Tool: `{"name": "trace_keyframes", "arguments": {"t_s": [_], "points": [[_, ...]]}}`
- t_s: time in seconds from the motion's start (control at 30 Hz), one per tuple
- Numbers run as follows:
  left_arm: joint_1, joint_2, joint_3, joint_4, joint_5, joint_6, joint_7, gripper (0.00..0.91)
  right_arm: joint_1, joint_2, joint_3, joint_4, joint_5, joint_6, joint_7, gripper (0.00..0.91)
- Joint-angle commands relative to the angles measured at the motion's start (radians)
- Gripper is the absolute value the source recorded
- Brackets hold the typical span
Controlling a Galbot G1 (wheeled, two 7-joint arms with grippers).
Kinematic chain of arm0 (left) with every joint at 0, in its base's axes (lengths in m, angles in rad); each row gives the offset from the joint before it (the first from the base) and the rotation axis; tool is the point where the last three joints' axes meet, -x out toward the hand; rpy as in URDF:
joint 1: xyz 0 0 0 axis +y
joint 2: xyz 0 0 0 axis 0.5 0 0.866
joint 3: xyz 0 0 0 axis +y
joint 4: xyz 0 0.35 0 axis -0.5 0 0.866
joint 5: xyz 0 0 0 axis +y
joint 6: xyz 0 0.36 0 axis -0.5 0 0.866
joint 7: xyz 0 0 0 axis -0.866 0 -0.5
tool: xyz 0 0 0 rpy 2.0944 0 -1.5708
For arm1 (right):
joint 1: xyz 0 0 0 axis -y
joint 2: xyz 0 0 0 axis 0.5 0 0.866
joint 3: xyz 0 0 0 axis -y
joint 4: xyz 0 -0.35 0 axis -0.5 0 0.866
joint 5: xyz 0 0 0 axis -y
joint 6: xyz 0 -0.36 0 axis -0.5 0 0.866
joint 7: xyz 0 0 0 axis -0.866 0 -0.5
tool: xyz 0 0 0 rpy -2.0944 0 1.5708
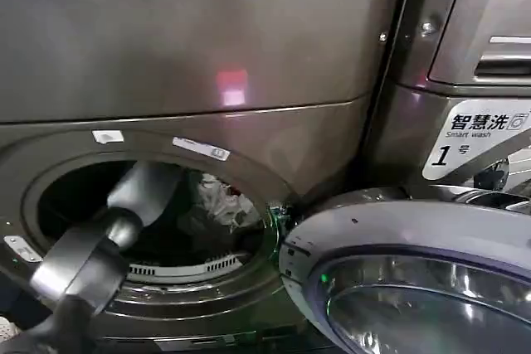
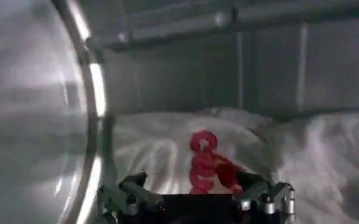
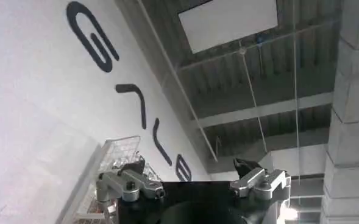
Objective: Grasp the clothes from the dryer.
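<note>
The dryer (image 1: 191,64) is the big bronze-grey machine with its round porthole open. Its glass door (image 1: 398,288) is swung out at the lower right. The clothes (image 1: 221,196) lie inside the drum, a white bundle with red and dark patches. My left arm (image 1: 124,221) reaches through the porthole. In the left wrist view the clothes (image 2: 185,152) lie just ahead of my left gripper (image 2: 191,182), which is open with the red print between its fingertips. My right gripper (image 3: 189,167) is open, holds nothing and points up at a wall and ceiling.
A second machine (image 1: 473,80) with a white "Smart wash 1" label (image 1: 477,138) stands close on the right. The drum's bright rim (image 2: 94,122) runs beside the left gripper. The open door fills the space in front at the right.
</note>
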Motion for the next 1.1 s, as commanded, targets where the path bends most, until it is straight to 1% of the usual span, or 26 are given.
{"name": "trace_keyframes", "arguments": {"t_s": [0.03, 0.43, 0.8, 0.83, 0.9, 0.93, 0.97, 1.0, 1.1], "points": [[-0.021, 0.003, 0.076, 0.031, 0.095, -0.027, 0.074, 0.907, 0.013, 0.001, -0.018, 0.002, -0.013, 0.003, -0.001, 0.907], [0.018, -0.014, 0.048, 0.066, 0.083, -0.022, 0.027, 0.907, 0.017, 0.01, -0.025, 0.007, -0.022, 0.009, -0.002, 0.907], [0.043, -0.026, 0.054, 0.08, 0.083, -0.02, -0.006, 0.907, 0.012, 0.014, -0.022, 0.009, -0.022, 0.014, -0.003, 0.907], [0.045, -0.027, 0.054, 0.081, 0.082, -0.021, -0.008, 0.842, 0.012, 0.014, -0.023, 0.01, -0.022, 0.014, -0.003, 0.907], [0.049, -0.027, 0.054, 0.082, 0.081, -0.021, -0.015, 0.592, 0.012, 0.012, -0.023, 0.011, -0.022, 0.014, -0.002, 0.907], [0.05, -0.027, 0.057, 0.083, 0.083, -0.022, -0.014, 0.523, 0.011, 0.012, -0.022, 0.01, -0.022, 0.015, -0.002, 0.907], [0.05, -0.027, 0.061, 0.084, 0.083, -0.022, -0.014, 0.307, 0.011, 0.011, -0.022, 0.009, -0.022, 0.016, -0.002, 0.907], [0.05, -0.028, 0.062, 0.085, 0.083, -0.021, -0.015, 0.137, 0.011, 0.011, -0.022, 0.007, -0.023, 0.016, -0.002, 0.907], [0.051, -0.031, 0.064, 0.085, 0.083, -0.021, -0.015, 0.034, 0.012, 0.01, -0.023, 0.008, -0.024, 0.017, -0.001, 0.907]]}}
